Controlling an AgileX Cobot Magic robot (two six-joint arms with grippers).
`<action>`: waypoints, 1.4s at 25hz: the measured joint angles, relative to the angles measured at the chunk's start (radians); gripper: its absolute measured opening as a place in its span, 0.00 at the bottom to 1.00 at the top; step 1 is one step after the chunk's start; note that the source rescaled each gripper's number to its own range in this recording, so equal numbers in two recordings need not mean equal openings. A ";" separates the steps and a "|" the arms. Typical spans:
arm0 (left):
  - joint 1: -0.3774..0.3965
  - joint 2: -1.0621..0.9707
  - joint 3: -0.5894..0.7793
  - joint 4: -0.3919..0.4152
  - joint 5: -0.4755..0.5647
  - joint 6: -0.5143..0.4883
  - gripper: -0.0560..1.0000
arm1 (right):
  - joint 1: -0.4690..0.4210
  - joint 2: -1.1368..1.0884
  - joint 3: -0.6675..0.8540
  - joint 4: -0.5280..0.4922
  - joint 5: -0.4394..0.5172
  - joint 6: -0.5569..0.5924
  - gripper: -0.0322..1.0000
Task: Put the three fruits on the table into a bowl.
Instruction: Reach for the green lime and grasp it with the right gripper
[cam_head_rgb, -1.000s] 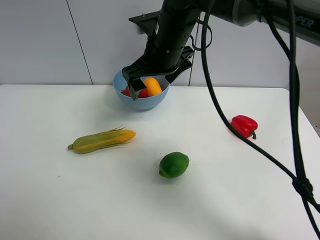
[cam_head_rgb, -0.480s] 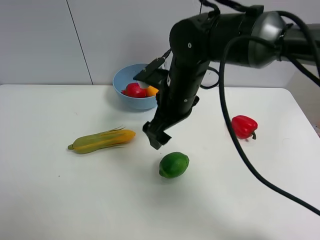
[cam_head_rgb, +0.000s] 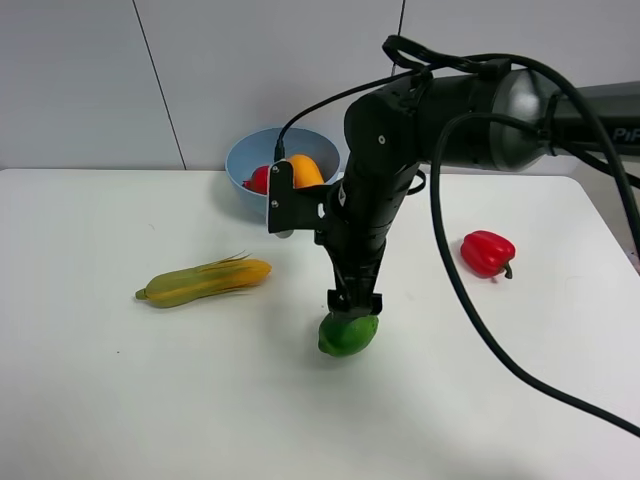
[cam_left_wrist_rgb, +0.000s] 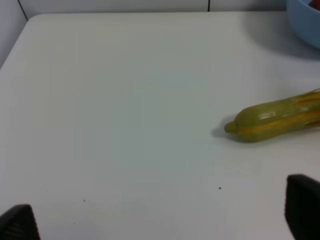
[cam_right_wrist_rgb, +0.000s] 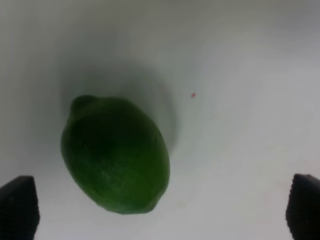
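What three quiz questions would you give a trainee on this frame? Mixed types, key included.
1. True or false: the bowl holds the mango and the red fruit.
2. Which task fruit lies on the table? A) mango B) lime C) red fruit
3. Fill in: the right tool hangs just over the lime with its jaws ____.
Key: 1 true; 2 B; 3 open.
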 joint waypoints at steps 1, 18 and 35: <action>0.000 0.000 0.000 0.000 0.000 0.000 1.00 | 0.001 0.002 0.000 -0.005 0.000 -0.002 1.00; 0.000 0.000 0.000 0.000 0.000 0.000 1.00 | 0.032 0.168 0.001 -0.088 -0.023 -0.004 1.00; 0.000 0.000 0.000 0.000 0.000 0.000 1.00 | 0.043 0.249 0.001 -0.071 0.020 -0.004 1.00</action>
